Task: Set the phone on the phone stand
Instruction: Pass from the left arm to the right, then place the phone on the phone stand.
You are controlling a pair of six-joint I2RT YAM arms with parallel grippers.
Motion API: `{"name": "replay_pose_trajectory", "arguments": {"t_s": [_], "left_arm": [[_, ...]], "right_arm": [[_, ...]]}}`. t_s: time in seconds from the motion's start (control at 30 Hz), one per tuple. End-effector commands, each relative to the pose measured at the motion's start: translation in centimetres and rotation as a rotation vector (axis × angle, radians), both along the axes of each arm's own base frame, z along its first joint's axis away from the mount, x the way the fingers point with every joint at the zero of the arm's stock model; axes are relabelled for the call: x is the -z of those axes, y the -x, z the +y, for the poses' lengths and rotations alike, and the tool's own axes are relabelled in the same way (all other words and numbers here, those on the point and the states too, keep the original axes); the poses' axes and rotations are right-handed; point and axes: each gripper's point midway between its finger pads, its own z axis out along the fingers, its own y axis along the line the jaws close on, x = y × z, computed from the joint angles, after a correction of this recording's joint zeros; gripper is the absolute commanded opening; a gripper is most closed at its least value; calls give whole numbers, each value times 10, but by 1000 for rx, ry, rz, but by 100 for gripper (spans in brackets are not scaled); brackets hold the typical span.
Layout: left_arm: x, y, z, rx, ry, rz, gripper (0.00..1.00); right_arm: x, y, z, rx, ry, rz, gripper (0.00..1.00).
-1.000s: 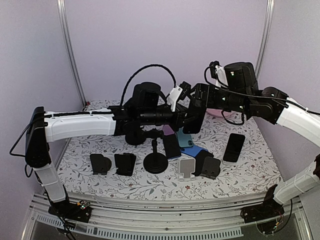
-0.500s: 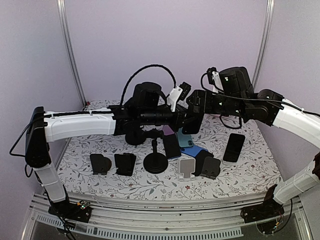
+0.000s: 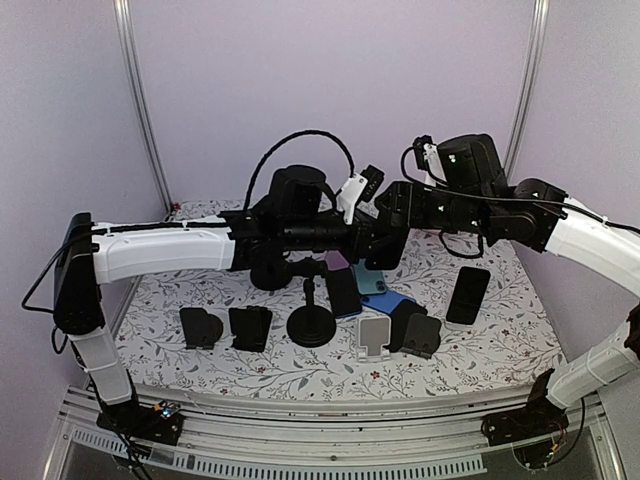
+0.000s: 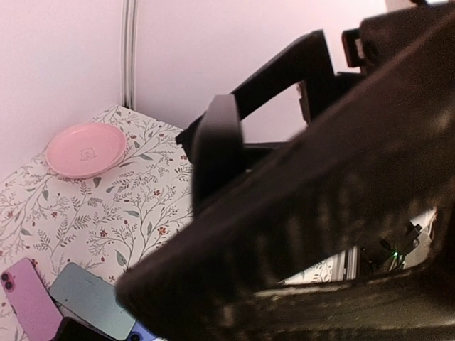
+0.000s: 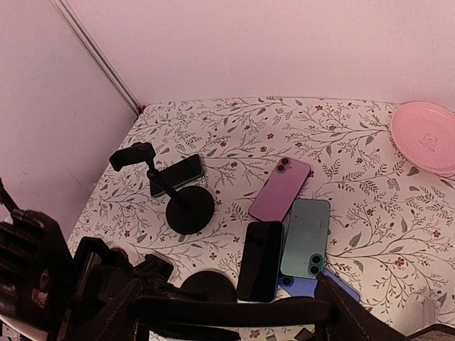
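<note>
My right gripper (image 3: 392, 222) is shut on a black phone (image 3: 383, 240) and holds it in the air above the middle of the table. In the right wrist view the phone (image 5: 227, 310) shows edge-on as a dark bar across the bottom. My left gripper (image 3: 366, 238) is right against the phone's left side; dark, blurred shapes fill its wrist view, so I cannot tell how its jaws stand. A black round-base phone stand (image 3: 311, 322) stands below them, with a white stand (image 3: 375, 336) to its right.
Small black stands (image 3: 201, 327) (image 3: 250, 328) (image 3: 421, 335) line the front. Phones lie flat: black (image 5: 261, 259), teal (image 5: 307, 236), pink (image 5: 281, 188), purple (image 5: 298, 285), another black one (image 3: 468, 295) on the right. A second clamp stand (image 5: 188, 206) and a pink plate (image 5: 426, 135) are further back.
My right gripper has lowered the black phone a little, beside my left gripper. The left arm has barely moved.
</note>
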Motion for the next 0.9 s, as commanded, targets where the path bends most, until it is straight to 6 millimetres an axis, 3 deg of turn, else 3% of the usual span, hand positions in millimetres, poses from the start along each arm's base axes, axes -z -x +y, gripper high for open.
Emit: {"name": "replay_pose_trajectory", "arguments": {"t_s": [0.0, 0.2, 0.33, 0.53, 0.87], "left_arm": [[-34, 4, 0, 0, 90, -40, 27], [-39, 1, 17, -53, 104, -30, 55], [-43, -1, 35, -109, 115, -17, 67], [-50, -2, 74, -218, 132, 23, 73], [-63, 11, 125, -299, 174, 42, 74]], "right_arm": [[-8, 0, -8, 32, 3, -20, 45], [-10, -1, -19, 69, 24, -36, 41], [-10, 2, -34, 117, 39, -41, 39], [-9, 17, -57, 186, 42, -48, 37], [8, 53, -74, 262, 48, -20, 36]]}}
